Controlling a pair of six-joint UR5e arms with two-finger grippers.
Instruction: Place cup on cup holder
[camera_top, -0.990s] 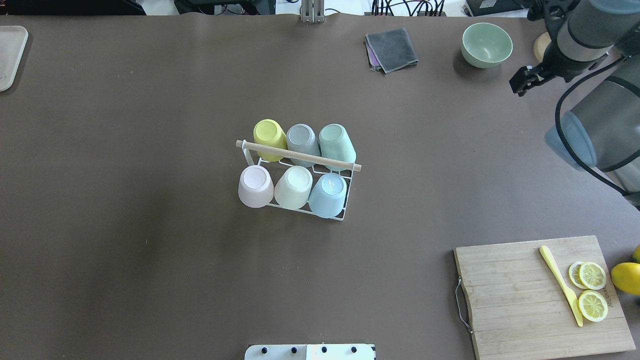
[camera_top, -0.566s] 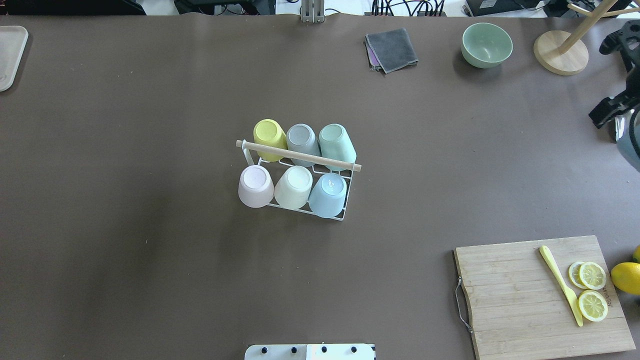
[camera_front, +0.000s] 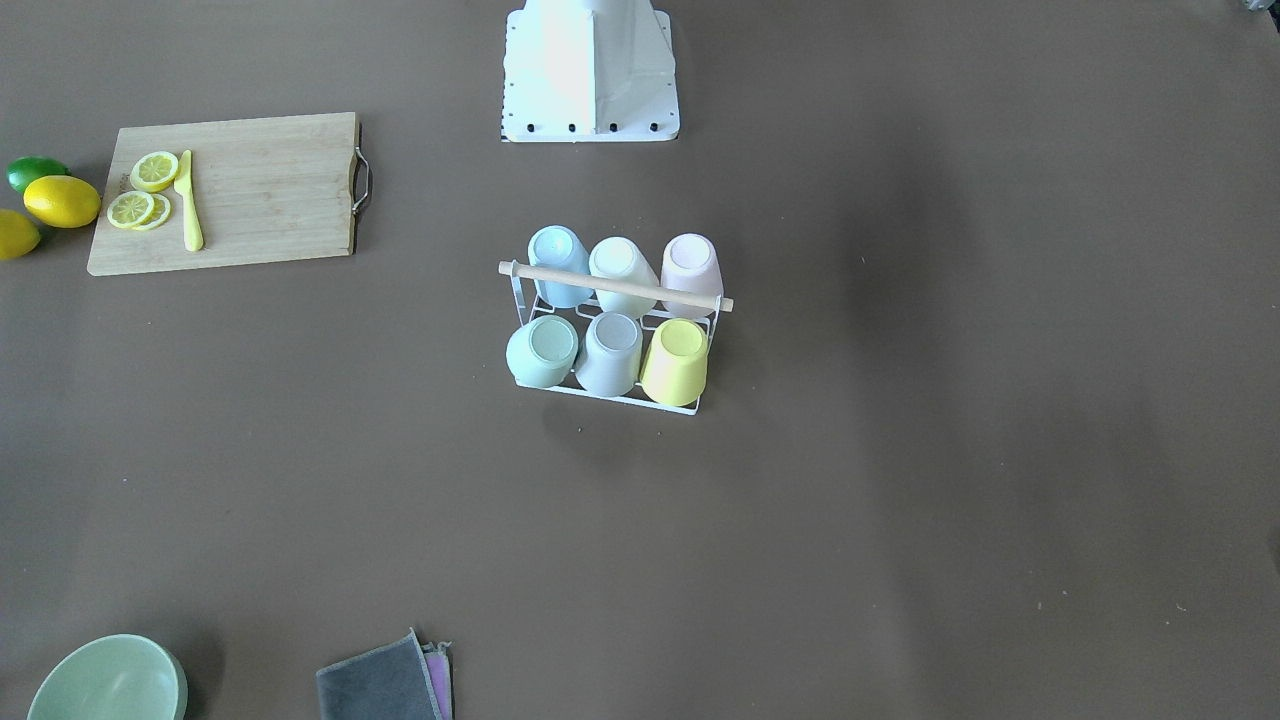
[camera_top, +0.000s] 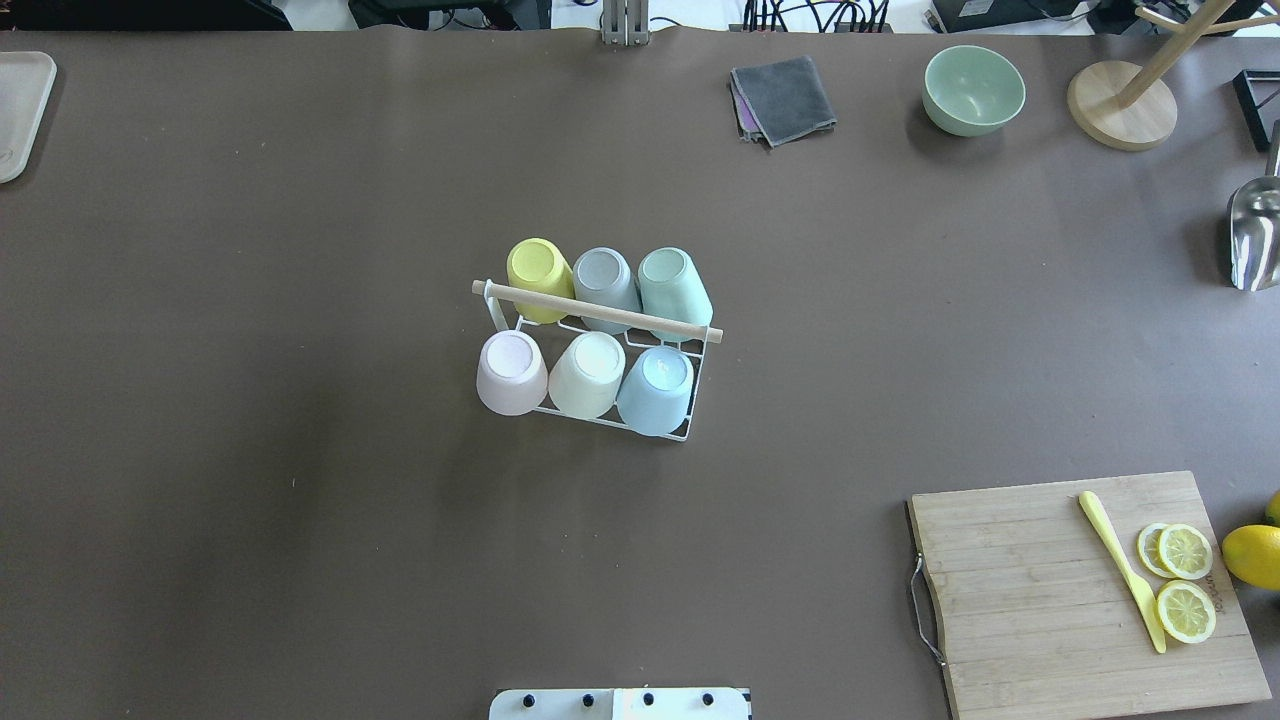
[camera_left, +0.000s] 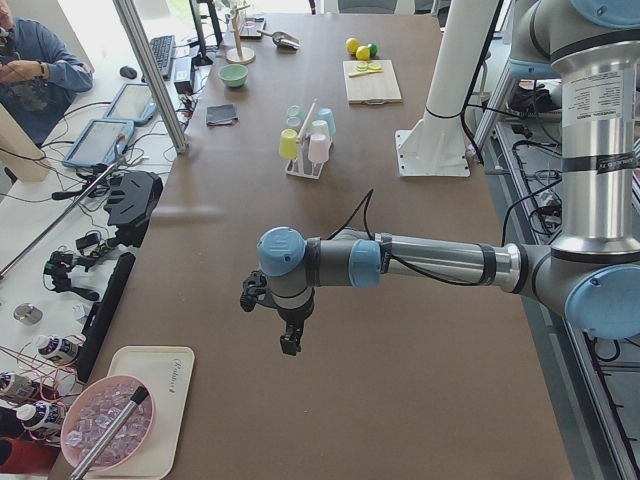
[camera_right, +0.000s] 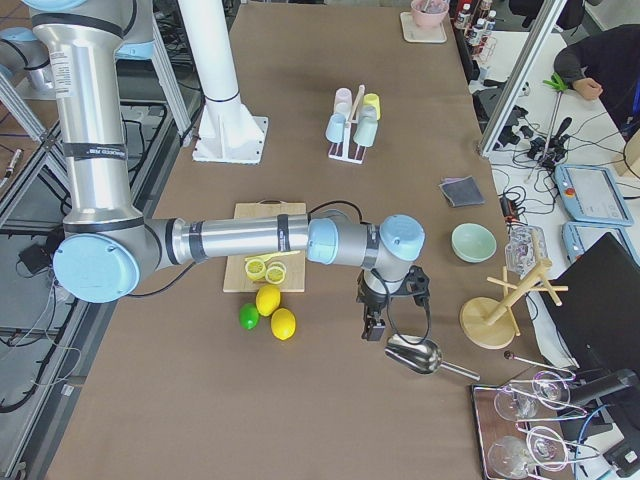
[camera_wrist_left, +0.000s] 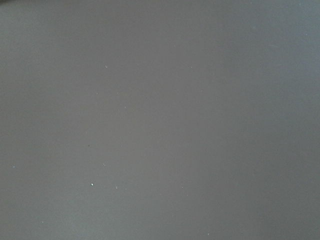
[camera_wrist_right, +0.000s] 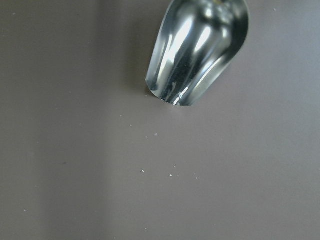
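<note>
Right arm has pulled back: a second ago it reached into the far right of the overhead view, and now it is out of that view altogether. My right hand (camera_right: 371, 332) hangs over the worktop (camera_top: 300, 300) just beside a metal scoop (camera_wrist_right: 197, 50), well apart from the cups. Its wrist camera shows no fingers, so I cannot tell how far it is open. It appears to carry nothing.

My left hand (camera_left: 288, 345) hovers over bare worktop at the other end. Opening: cannot tell either.

The cup holder (camera_top: 597, 311) stands mid-worktop, unmoved. All six places are taken by upturned cups: yellow cup (camera_top: 538, 270), grey cup (camera_top: 603, 275) and mint cup (camera_top: 672, 280) on the far side of the rod, pink cup (camera_top: 511, 372), cream cup (camera_top: 587, 372) and blue cup (camera_top: 657, 385) on the near side.

Judgement: placing looks finished and the retreat fits that. I see no loose cup.

Around: cutting board (camera_top: 1060, 590) with lemon slices, green bowl (camera_top: 973, 88), grey cloth (camera_top: 783, 97). All are well clear of the holder, and nothing blocks it.
</note>
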